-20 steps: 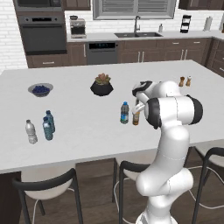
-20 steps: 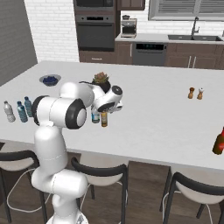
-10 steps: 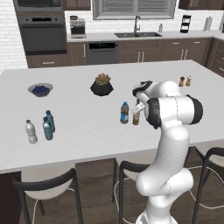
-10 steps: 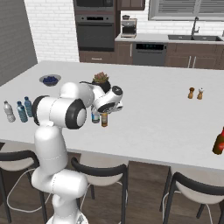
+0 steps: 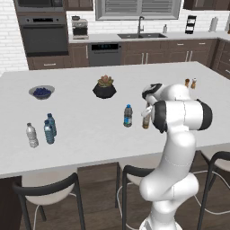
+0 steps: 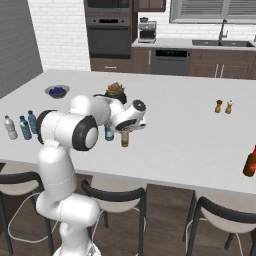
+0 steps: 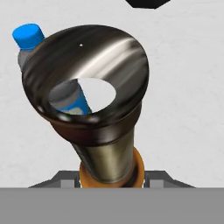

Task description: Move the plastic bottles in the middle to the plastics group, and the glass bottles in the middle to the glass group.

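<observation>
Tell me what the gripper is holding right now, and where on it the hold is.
The gripper is shut on the amber glass bottle, gripping it below its dark neck; the bottle is upright on the counter.

We look down on the amber bottle (image 7: 103,131) with its dark open neck; behind it a blue-capped water bottle (image 7: 30,41) stands on the white tabletop (image 7: 183,100).

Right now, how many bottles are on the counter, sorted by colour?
Blue bottles: 3
Clear bottle: 1
Amber bottle: 1
Red bottle: 1
Total: 6
</observation>
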